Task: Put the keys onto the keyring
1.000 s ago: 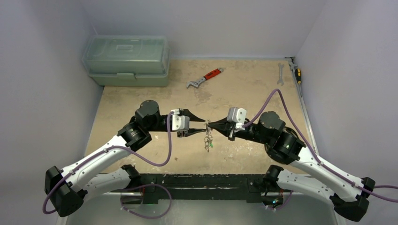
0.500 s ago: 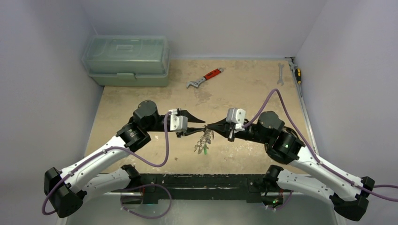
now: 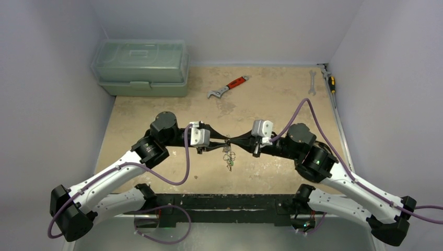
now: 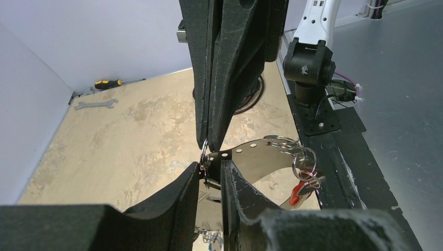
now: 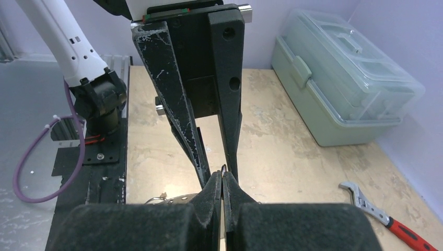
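The tan desk (image 3: 271, 104) carries a pale green toolbox (image 3: 141, 68) at 11 o'clock in the top view. The left arm (image 3: 109, 175) and the right arm (image 3: 350, 183) reach in from 7 and 5 o'clock and meet tip to tip just below the middle of the desk.

The left fingers (image 4: 177, 198) stand a narrow slit apart. Their tips are at the near end of the keyring, but it cannot be told whether they pinch it or only flank it. The right fingers (image 5: 209, 196) are pressed together, nipping a thin wire loop at that same end.

A red-handled wrench (image 3: 228, 88) lies at 12 o'clock. A plain spanner (image 3: 312, 82) and a yellow-and-black screwdriver (image 3: 331, 82) lie at 1 o'clock, along the desk's far right edge.

The keyring (image 4: 256, 154) is held in the air between the two sets of fingertips. In the left wrist view it shows as a shiny silvery band with small holes, its long axis running from the tips toward 3 o'clock in a gentle arch.

The keys (image 4: 300, 191) dangle from small rings at the band's far end, at 4 o'clock in that view, one with a red tag. From above, the bunch hangs along the 12-to-6 line, pointing to 6 o'clock.
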Robot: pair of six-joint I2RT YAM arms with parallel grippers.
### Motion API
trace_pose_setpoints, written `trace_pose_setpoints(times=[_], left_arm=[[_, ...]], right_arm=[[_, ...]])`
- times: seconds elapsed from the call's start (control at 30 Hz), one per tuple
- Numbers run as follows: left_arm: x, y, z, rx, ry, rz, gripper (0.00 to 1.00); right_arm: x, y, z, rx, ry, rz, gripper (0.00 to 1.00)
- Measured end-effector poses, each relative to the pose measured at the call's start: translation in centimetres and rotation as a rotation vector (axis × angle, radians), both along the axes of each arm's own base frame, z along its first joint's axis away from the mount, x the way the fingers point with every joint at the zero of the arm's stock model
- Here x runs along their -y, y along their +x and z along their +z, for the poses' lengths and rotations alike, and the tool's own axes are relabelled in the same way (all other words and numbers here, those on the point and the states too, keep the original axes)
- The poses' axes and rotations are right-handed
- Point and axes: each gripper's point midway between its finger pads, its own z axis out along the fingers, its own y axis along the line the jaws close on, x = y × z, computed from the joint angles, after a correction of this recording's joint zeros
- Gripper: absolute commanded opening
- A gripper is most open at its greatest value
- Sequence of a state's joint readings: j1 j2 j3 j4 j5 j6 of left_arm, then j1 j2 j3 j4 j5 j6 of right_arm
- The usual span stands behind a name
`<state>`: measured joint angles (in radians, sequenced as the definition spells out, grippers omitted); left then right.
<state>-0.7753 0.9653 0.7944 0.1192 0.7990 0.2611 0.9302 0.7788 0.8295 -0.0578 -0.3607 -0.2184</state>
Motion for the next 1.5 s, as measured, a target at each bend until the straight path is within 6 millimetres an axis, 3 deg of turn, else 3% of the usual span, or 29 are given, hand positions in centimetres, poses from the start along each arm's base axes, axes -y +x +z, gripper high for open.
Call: trace_pose_setpoints(times=[0.23, 0.33, 0.4, 0.6, 0.67, 0.77, 0.9, 1.07, 1.23, 1.5], left_arm=[[0.0, -0.1, 0.0, -0.007, -0.001, -0.004, 0.19], [0.0, -0.1, 0.0, -0.007, -0.002, -0.004, 0.12], [0.0, -0.1, 0.1, -0.007, -0.004, -0.004, 0.01], [0.0, -0.1, 0.1, -0.010, -0.005, -0.002, 0.00], [0.0, 0.1, 0.1, -0.006, -0.004, 0.008, 0.00], [-0.2, 0.5, 0.0, 0.010, 0.008, 0.043, 0.00], [-0.8, 1.9, -1.5, 0.015, 0.065, 0.124, 0.00], [-1.3, 3.1, -4.0, -0.005, 0.152, 0.188, 0.00], [-1.4, 3.8, -6.1, -0.034, 0.220, 0.215, 0.00], [-1.4, 4.1, -6.9, -0.044, 0.245, 0.224, 0.00]], right_arm=[[-0.1, 0.0, 0.1, -0.001, 0.005, 0.002, 0.00], [-0.1, -0.1, 0.1, -0.004, 0.010, 0.006, 0.00], [-0.2, -0.2, 0.1, -0.007, 0.011, 0.011, 0.00], [-0.3, -0.4, 0.0, -0.012, 0.010, 0.027, 0.00], [-0.3, -0.3, 0.0, -0.013, 0.010, 0.024, 0.12], [-0.2, 0.1, -0.1, -0.022, 0.007, -0.002, 0.44], [0.6, 0.7, -0.2, -0.025, 0.001, -0.058, 0.57], [1.9, 1.4, 0.0, -0.030, -0.043, -0.136, 0.57], [1.9, 2.6, -0.2, -0.028, -0.137, -0.173, 0.53], [1.1, 3.7, -4.9, -0.066, -0.330, -0.161, 0.44]])
